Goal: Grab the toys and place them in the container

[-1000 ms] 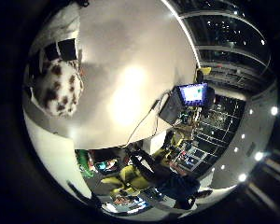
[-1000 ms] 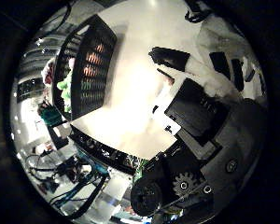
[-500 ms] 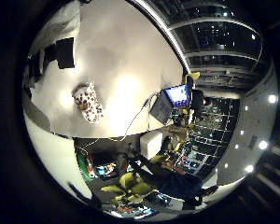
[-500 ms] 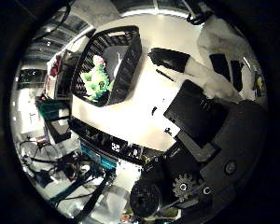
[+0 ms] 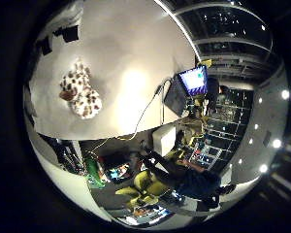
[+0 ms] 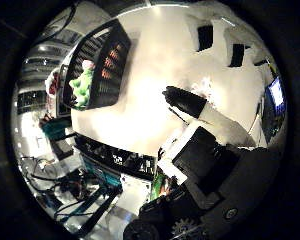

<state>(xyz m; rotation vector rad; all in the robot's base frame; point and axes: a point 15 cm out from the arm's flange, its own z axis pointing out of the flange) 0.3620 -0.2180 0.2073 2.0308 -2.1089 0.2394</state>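
A white plush toy with brown spots (image 5: pixel 81 94) lies on the white table (image 5: pixel 136 58), well away from my palm. A black slatted basket (image 6: pixel 97 67) stands near the table's edge with a green toy (image 6: pixel 81 87) inside it. My right hand (image 6: pixel 210 150) shows its black and white fingers reaching out over the table with nothing between them; more fingertips (image 6: pixel 206 36) appear at the far side. The fingers look straight and hold nothing.
A monitor (image 5: pixel 194 80) and a dark box stand at the table's far edge. Below the table edge are shelves, yellow-green chairs (image 5: pixel 145 182) and lab clutter.
The views have swung: the spotted toy now looks larger and nearer than half a second ago, and the basket with the green toy has shifted toward the side of the thumb view.
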